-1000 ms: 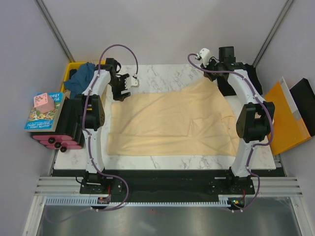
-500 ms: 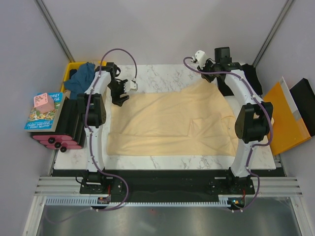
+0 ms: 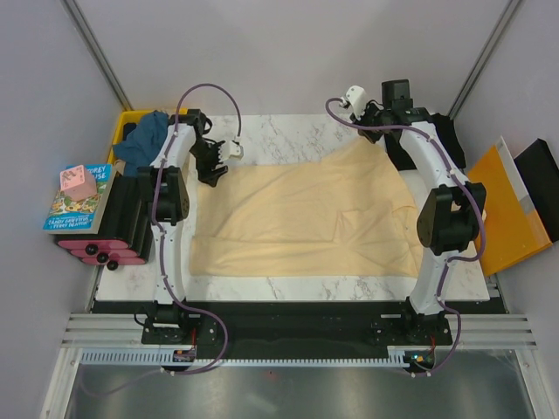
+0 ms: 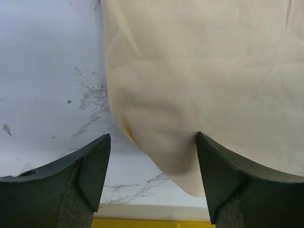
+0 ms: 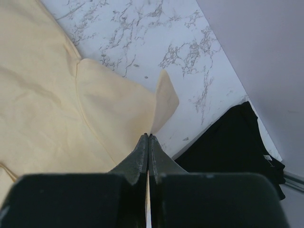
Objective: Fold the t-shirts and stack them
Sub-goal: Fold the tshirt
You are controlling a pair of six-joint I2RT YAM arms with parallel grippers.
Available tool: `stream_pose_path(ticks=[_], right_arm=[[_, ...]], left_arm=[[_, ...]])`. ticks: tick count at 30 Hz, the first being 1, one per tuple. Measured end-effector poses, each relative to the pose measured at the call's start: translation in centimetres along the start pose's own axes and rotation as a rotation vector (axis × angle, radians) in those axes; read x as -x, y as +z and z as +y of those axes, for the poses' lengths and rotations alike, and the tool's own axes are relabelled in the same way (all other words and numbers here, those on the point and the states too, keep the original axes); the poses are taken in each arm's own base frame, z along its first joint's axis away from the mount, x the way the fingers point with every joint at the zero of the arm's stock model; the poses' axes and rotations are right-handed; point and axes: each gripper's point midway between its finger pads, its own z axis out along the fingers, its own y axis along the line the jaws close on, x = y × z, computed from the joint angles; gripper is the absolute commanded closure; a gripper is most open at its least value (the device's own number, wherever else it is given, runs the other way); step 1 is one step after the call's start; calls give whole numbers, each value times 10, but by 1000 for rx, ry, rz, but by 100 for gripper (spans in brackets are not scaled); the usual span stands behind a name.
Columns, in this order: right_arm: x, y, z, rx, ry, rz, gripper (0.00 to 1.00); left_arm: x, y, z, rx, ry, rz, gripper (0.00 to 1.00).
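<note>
place: robot lab cell | cues: grey partition walls point(image 3: 288, 52), aluminium base rails point(image 3: 297, 332)

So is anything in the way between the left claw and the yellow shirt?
Nothing visible is. The open left gripper sits over a corner of the cream-yellow t-shirt, with only cloth and marble table between its jaws.

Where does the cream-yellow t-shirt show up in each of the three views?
Top external: cream-yellow t-shirt spread across the middle of the marble tabletop.
Left wrist: upper right, one corner reaching bottom centre.
Right wrist: left half, a flap at centre.
Shared landmark: the marble tabletop.
</note>
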Motion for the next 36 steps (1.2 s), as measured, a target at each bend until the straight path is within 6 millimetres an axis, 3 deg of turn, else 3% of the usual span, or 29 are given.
stream_pose_path(ticks=[2,4,5,6,7,15,22,28,33,36], right_arm=[[4,-1,-1,-4,-5,-7,100],[8,-2,-1,-5,-9,-12,100],[8,-2,-1,-6,-9,-13,100],[9,-2,-1,-6,-11,-14,100],[9,-2,-1,-6,-11,-14,100],[15,-5,-2,-7,-16,-19,100],[15,-5,1,-1,-16,-15,100],[15,-4,1,-7,-21,-7,100],[15,-4,1,-9,-33,-4,100],[15,-4,1,-10,-41,-1,100]], left_arm=[[-1,5,3,-4,-3,-3,42],[-2,5,1,-16,-12,-10,50],[-2,5,-1,-23,-16,-14,60],[-2,5,-2,-27,-20,-18,70],[-2,5,-3,-32,-25,-19,98],[-2,5,-9,-50,-56,-21,98],[2,0,-1,4,-94,-31,98],[19,-28,-7,55,-60,-49,98],[41,-55,-29,51,9,-74,98],[51,-58,-41,15,54,-90,94]])
